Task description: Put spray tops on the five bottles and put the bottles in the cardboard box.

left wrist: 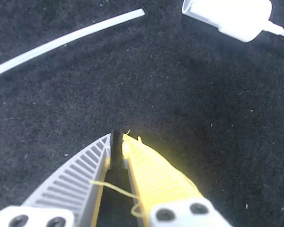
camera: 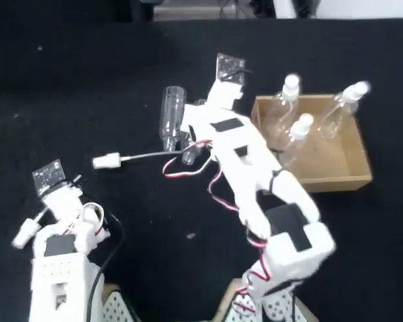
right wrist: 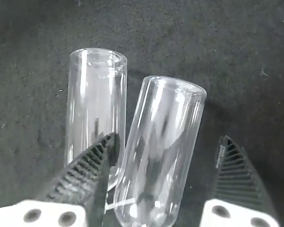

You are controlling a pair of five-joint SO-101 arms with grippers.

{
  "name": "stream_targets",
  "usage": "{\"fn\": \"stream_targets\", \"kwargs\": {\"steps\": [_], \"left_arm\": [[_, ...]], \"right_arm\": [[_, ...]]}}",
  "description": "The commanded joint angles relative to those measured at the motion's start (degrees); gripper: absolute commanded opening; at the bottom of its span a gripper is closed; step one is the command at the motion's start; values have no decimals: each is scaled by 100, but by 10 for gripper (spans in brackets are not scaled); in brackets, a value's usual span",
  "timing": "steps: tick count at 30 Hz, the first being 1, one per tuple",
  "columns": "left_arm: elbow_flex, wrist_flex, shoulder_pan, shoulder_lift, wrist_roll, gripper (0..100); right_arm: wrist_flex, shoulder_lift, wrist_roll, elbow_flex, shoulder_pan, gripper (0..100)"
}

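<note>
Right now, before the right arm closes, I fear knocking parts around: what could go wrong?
The right tool is open around one clear bottle, and a second bottle lies close beside one finger; closing may send it rolling. The straddled bottle is smooth and round, so may slip. The tube of the spray top ends near both bottles and could get dragged.

Black cloth tabletop; pale strip of floor beyond

Evidently a robotics lab: black-clothed table, white arm trailing red wires.
</note>
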Motion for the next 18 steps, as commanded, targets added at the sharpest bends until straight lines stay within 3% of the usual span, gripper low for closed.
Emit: {"fn": "stream_targets", "kwargs": {"steps": [1, 12, 14, 18], "left_arm": [[13, -62, -40, -18, 35, 40], [13, -62, -40, -18, 35, 40], [13, -62, -40, -18, 35, 40], [13, -62, -40, -18, 35, 40]], "right_arm": [[-158, 31, -70, -391, 105, 279], [-149, 655, -44, -400, 79, 273], [-62, 646, -44, -400, 88, 217], [343, 330, -35, -382, 114, 12]]}}
